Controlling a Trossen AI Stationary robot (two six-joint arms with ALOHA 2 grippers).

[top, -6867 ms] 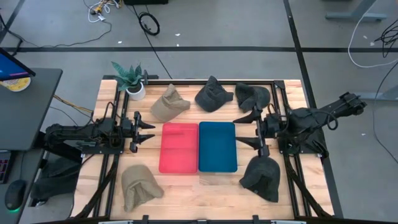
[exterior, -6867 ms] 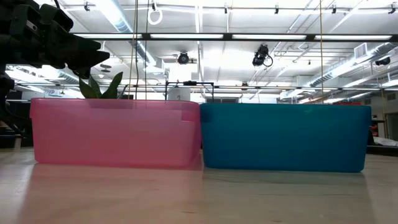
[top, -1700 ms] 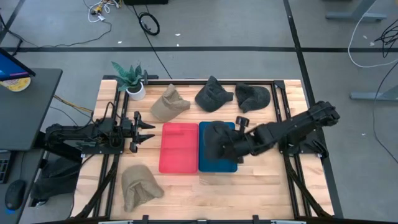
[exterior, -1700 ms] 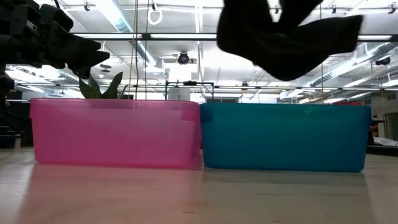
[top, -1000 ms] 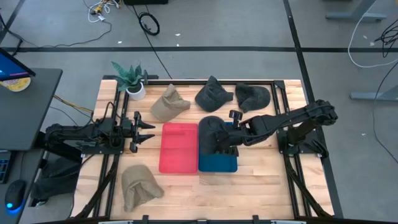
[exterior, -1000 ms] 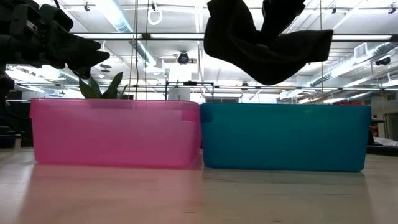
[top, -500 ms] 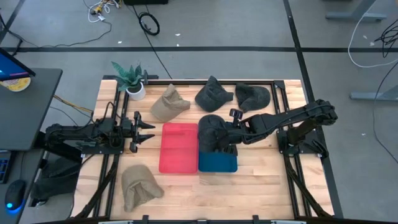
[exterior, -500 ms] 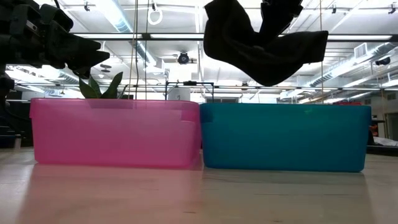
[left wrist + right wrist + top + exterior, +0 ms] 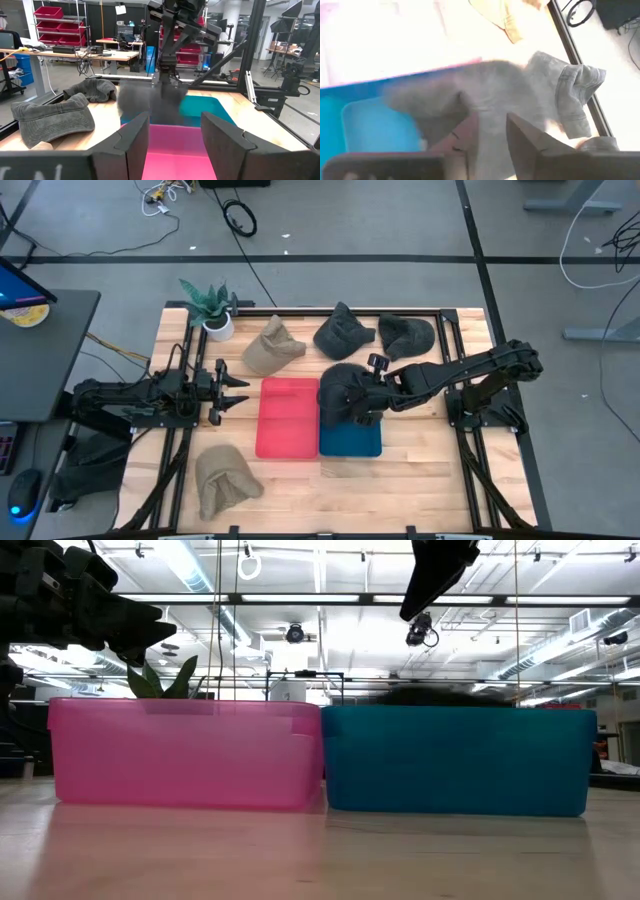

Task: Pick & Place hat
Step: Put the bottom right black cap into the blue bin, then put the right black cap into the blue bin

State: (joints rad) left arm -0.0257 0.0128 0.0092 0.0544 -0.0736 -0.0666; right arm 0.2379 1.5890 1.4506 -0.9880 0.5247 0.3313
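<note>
A dark grey hat [image 9: 340, 390] lies in the far end of the blue bin [image 9: 350, 442]. In the low view only its top [image 9: 430, 695] shows over the bin's rim [image 9: 455, 712]. In the right wrist view the hat [image 9: 485, 85] is blurred. My right gripper [image 9: 368, 405] hangs open above the blue bin, well clear of the hat in the low view [image 9: 412, 608]. At the table's left, my left gripper [image 9: 240, 392] waits open, level, pointing at the pink bin [image 9: 288, 420].
A tan hat [image 9: 270, 348] and two dark hats [image 9: 343, 332] [image 9: 405, 335] lie along the far edge. Another tan hat [image 9: 222, 478] lies near left. A potted plant [image 9: 210, 308] stands at the far left corner. Bare wood [image 9: 420, 465] shows near right.
My right gripper has opened and let go of the dark hat. The hat, which hung bunched below the fingers above the blue bin, has fallen into the bin. The gripper stays high over the bin.
</note>
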